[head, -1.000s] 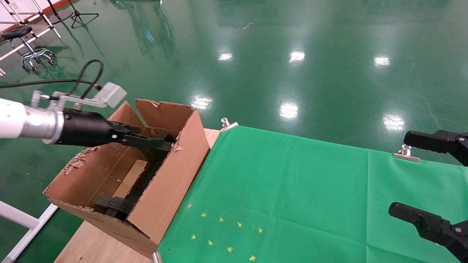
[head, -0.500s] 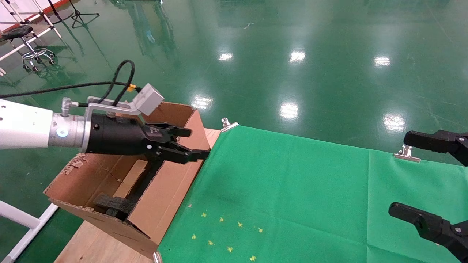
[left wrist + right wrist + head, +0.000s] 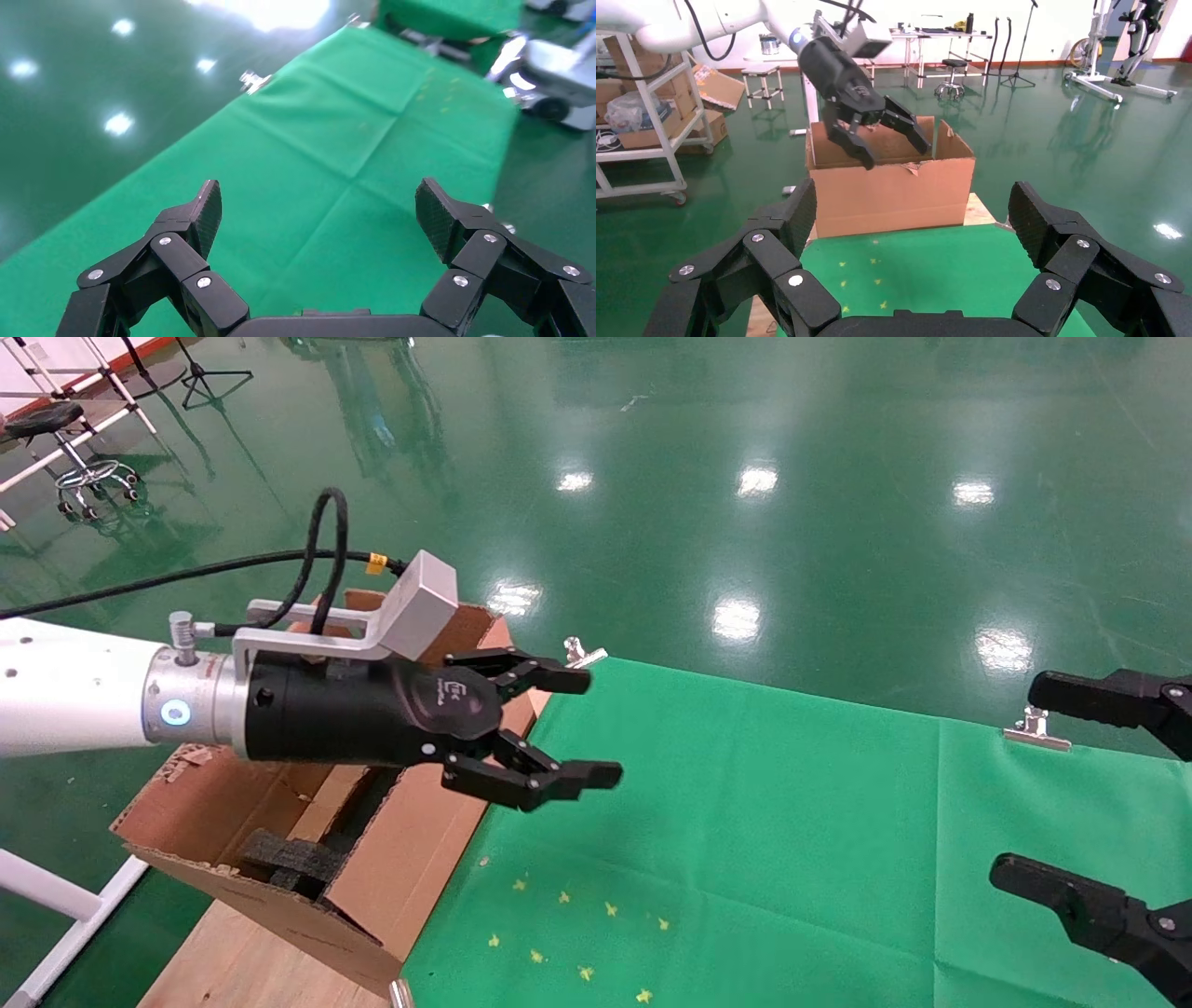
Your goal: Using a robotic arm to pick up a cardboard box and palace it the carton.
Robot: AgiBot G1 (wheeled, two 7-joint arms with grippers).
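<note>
Since a second ago the white glossy robotic arm has drawn its black multi-link left gripper up out of the carton and swung it across the near flap, so it now hangs above the edge of the green cloth. Its fingers are spread wide apart with nothing between them.

The glossy green floor fills the background. The green cloth, pinned by silver clips, covers the wooden table except on the robot's left, where the large brown corrugated carton with tall torn-edged flaps stands. A dark foam piece lies at its near end. The small, narrow brown cardboard box lies inside the carton on its floor, mostly in view below the black wrist. Small yellow marks dot the cloth near the carton.

The black right gripper sits parked at the robot's right over the cloth, fingers spread wide and empty.
</note>
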